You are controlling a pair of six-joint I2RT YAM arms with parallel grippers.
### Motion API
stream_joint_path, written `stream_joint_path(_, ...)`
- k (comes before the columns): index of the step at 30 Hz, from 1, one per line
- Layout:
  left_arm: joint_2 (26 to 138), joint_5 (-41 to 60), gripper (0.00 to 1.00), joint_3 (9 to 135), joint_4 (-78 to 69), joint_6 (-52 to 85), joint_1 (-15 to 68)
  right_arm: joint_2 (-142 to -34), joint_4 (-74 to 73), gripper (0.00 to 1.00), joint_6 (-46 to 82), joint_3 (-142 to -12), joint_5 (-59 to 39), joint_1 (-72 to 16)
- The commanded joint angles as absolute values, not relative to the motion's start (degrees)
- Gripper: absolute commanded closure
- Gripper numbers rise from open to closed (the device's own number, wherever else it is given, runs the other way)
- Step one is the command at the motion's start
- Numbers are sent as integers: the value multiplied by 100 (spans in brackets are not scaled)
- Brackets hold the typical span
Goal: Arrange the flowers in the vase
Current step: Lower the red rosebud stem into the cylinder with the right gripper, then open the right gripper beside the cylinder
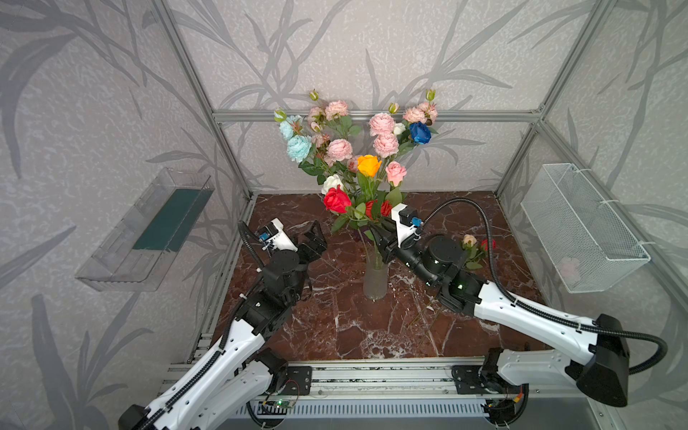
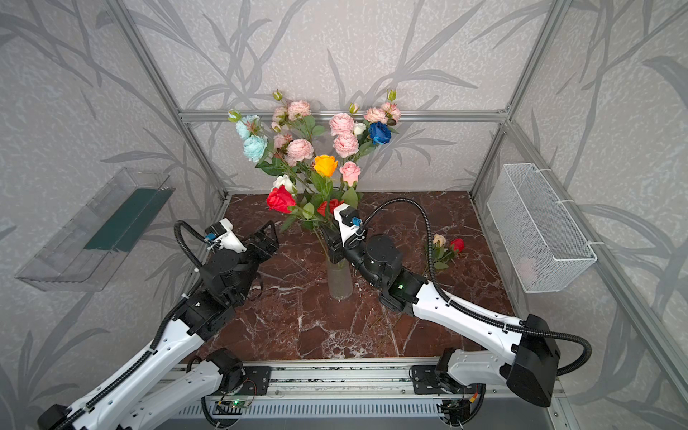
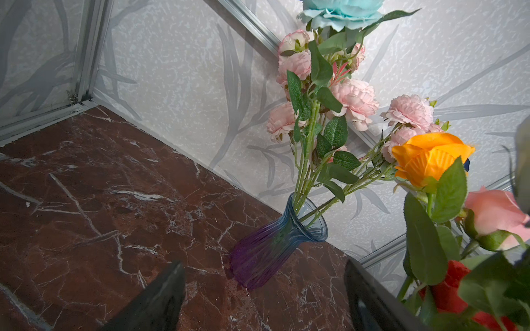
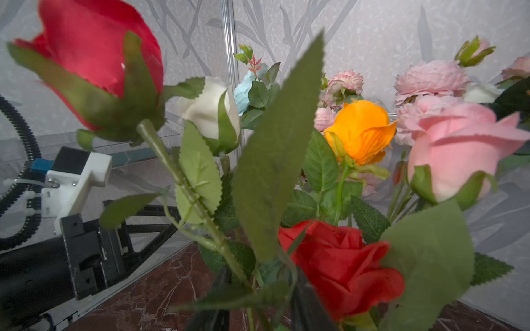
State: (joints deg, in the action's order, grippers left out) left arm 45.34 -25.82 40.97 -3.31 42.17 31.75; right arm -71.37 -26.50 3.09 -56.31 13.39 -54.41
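Note:
A clear frosted vase (image 1: 375, 279) (image 2: 339, 279) stands mid-table with roses in it: red (image 1: 336, 200), orange (image 1: 368, 165), pink (image 1: 395, 173) and white (image 1: 331, 183). My right gripper (image 1: 381, 238) (image 4: 259, 278) sits at the stems just above the vase mouth. Its fingers stand apart, with the red rose's (image 4: 94, 57) green stem (image 4: 200, 206) passing between them. My left gripper (image 1: 316, 238) (image 3: 263, 303) hangs open and empty, left of the vase. A cream rose (image 1: 470, 241) and a red rose (image 1: 487, 244) lie on the table to the right, behind the right arm.
At the back wall a blue-purple vase (image 3: 275, 243) holds frilly pink (image 1: 381, 123) and turquoise (image 1: 299, 147) blooms, with a blue rose (image 1: 420, 133) up among them. A clear plastic bin (image 1: 149, 231) hangs on the left wall, a white mesh basket (image 1: 580, 227) on the right.

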Motion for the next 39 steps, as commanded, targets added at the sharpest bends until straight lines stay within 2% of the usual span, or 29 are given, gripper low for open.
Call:
stream_joint_path(1,4524,-2597,13,4126,-402,4324,3142,-6920,-2702,64,255,-5529,1726,-5499)
stream_joint_path(11,4614,-2499,13,4128,-404,4359,3148,-6791,-2098,56,559,-5343,1874,-5595)
stream_joint_path(18,4640,-2414,13,4117,-415,4421,3151,-6329,-1390,51,695,-5299,1702,-5747)
stream_joint_path(33,4649,-2422,14,4148,-393,4368,3148,-5455,-642,51,649,-5223,2338,-5792)
stream_joint_path(39,4658,-2396,14,4148,-406,4368,3155,-5417,-411,51,475,-5416,2546,-5775)
